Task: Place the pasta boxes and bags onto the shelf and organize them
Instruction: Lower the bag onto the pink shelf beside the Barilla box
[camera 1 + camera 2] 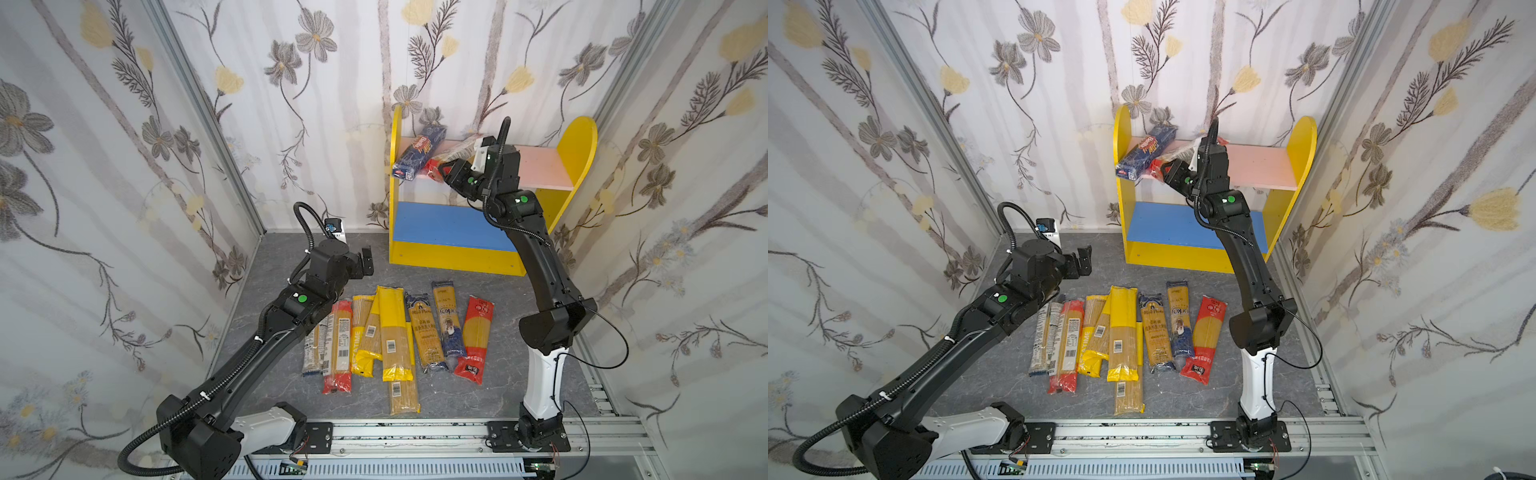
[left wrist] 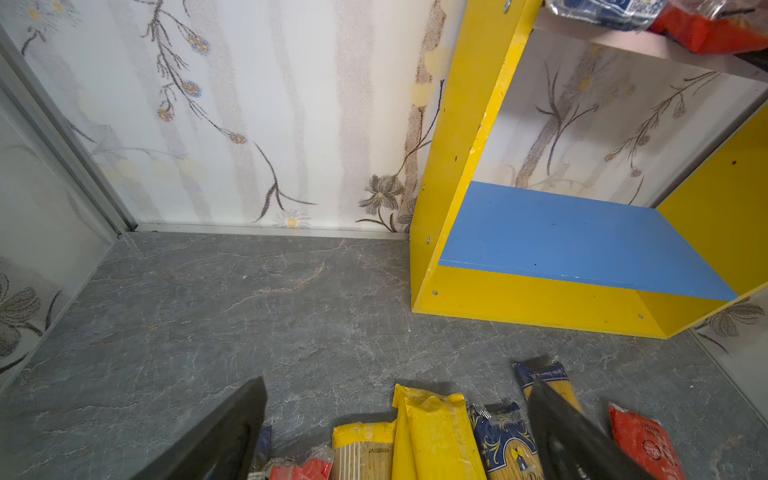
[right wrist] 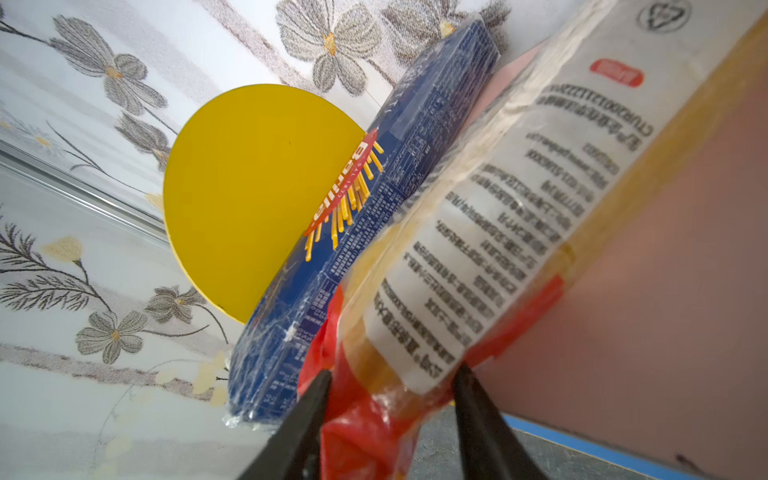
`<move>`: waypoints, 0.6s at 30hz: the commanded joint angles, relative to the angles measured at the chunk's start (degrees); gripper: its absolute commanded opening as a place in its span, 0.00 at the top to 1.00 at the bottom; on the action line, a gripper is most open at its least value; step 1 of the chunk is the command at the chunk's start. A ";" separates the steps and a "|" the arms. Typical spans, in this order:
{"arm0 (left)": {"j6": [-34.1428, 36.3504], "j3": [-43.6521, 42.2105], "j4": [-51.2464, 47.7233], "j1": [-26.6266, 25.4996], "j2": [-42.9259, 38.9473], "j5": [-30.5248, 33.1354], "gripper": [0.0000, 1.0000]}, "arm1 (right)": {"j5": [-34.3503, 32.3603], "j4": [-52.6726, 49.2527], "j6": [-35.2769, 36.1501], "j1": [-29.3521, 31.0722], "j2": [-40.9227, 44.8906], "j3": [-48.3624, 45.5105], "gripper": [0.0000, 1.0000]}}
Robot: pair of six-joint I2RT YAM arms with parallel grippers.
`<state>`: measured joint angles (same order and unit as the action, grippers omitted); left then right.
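**On the pink upper board [image 1: 540,166], the red-ended packet [image 3: 498,208] sits half in**

On that board of the shelf [image 1: 575,149], the red-ended packet lies slanted. Its long side presses against the blue box [image 3: 395,187], and its red end juts past the front edge. The box is askew too, leaning toward the yellow side panel [image 3: 257,199] with its near end overhanging, which is probably why the packet cannot lie square.

The right gripper [image 3: 392,372] pinches the packet's red end, one jaw on each side of the crumpled plastic. Holding it by the tail suits sliding a long, floppy packet lengthwise onto the board.

As I judge it, placing is under way but not finished. The packet needs to go deeper and straighter, and a careless shove could nudge the box off the edge.

The blue lower board [image 1: 449,226] is bare. Nine or so loose packets [image 1: 395,332] lie side by side on the grey table [image 1: 291,257] (a few overlap). The left gripper [image 2: 397,382] hangs above their far ends with its jaws spread wide and nothing between them, too high and too tilted for a pick as it is.
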<state>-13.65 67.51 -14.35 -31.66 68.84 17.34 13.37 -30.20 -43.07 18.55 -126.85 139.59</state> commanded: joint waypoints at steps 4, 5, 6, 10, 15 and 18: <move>0.03 -0.54 1.08 0.11 -0.63 0.12 0.00 | 0.42 -7.65 3.26 0.32 0.74 -0.19 0.80; 0.02 -0.64 1.14 0.11 -0.63 -0.04 0.00 | 0.60 -8.05 4.24 0.28 1.03 -0.19 0.82; -0.05 -0.70 1.08 0.11 -0.55 -0.11 0.00 | 1.08 -8.26 5.23 0.11 1.16 -0.17 0.83; -0.09 -0.74 1.16 0.08 -0.42 -0.47 0.00 | 5.42 -8.98 7.74 -1.42 1.36 -0.17 0.88; 0.02 -0.45 1.17 0.19 -0.28 -0.92 0.00 | 8.60 -11.03 12.40 -2.63 2.46 -0.11 0.92; -0.06 -0.36 1.17 0.19 -0.20 -1.25 0.00 | 9.77 -12.49 14.62 -3.04 3.05 -0.13 0.94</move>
<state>-13.65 66.94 -14.33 -31.55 68.58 16.45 20.36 -38.15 -33.54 15.64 -124.42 139.57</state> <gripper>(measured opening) 0.997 0.087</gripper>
